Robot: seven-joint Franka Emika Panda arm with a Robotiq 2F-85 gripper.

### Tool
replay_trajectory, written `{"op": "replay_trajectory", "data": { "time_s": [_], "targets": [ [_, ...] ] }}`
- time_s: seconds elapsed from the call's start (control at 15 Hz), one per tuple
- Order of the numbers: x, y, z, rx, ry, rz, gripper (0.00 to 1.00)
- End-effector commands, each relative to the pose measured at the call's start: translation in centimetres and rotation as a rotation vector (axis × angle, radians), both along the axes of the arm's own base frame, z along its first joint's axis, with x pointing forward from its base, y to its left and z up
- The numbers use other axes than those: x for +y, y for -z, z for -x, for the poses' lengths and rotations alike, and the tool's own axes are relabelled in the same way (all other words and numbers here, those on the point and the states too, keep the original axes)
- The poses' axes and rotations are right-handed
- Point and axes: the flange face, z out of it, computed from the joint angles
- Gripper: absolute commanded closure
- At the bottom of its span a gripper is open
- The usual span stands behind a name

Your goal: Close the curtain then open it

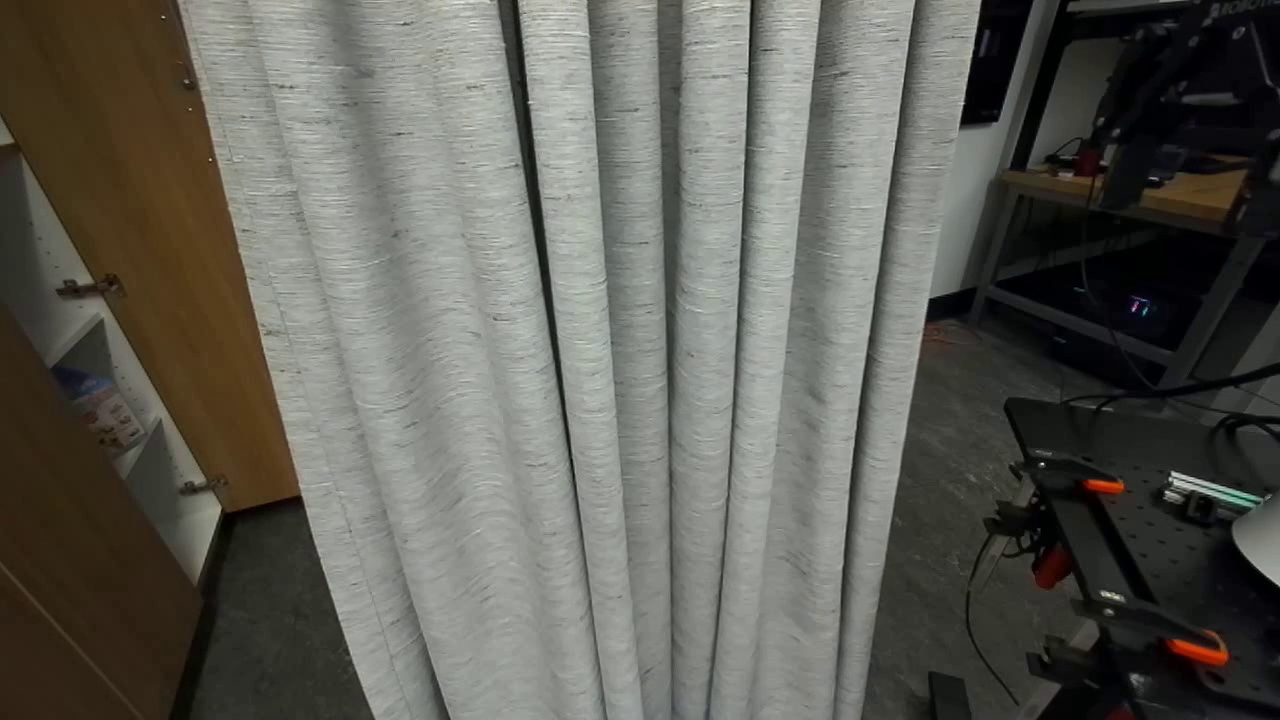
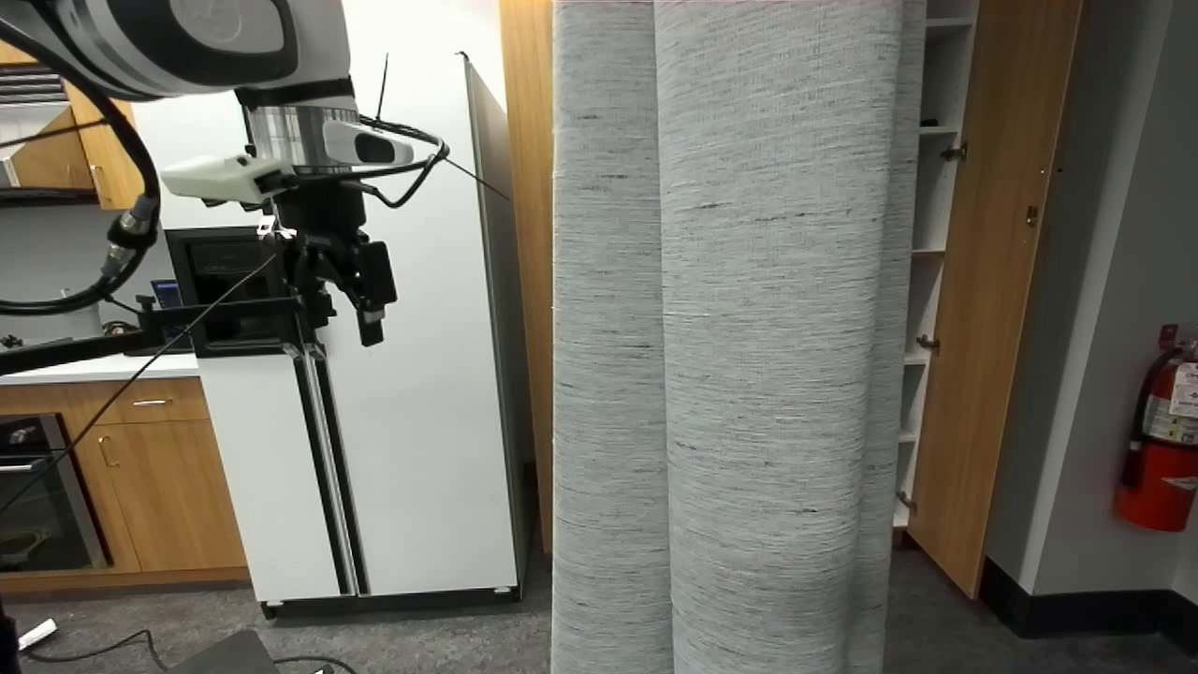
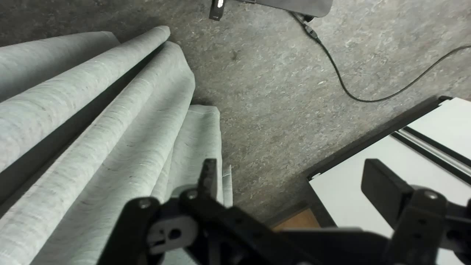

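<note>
The curtain (image 1: 705, 350) is a large light grey woven drape gathered in deep vertical folds. It hangs in the middle of an exterior view. It also fills the centre right of an exterior view (image 2: 767, 328), and its folds and lower hem show on the left of the wrist view (image 3: 121, 147). My gripper (image 3: 292, 173) is open with nothing between its fingers. In the wrist view its left finger overlaps the curtain's edge; I cannot tell whether they touch. The gripper also shows in an exterior view (image 2: 342, 323), pointing down apart from the curtain, and at the top left (image 1: 1190, 190).
A white fridge (image 2: 426, 421) stands behind the gripper. Tall wooden cabinet doors (image 2: 992, 309) stand open beyond the curtain. A black table with orange clamps (image 1: 1130, 540) is beside the curtain. A cable (image 3: 340, 79) lies on the floor. A fire extinguisher (image 2: 1165, 440) hangs at the right.
</note>
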Motion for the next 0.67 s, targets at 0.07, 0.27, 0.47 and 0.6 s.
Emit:
{"op": "replay_trajectory", "data": {
  "time_s": [0.07, 0.27, 0.47, 0.6],
  "targets": [
    [-2.9, -2.0, 1.0, -0.118, 0.043, 0.112, 0.00],
    [-4.5, -2.9, 0.5, -0.177, 0.059, 0.194, 0.00],
    [-6.4, -3.3, -1.0, -0.243, 0.056, 0.255, 0.00],
    [-7.4, -3.5, -2.2, -0.293, 0.045, 0.298, 0.00]
  ]
}}
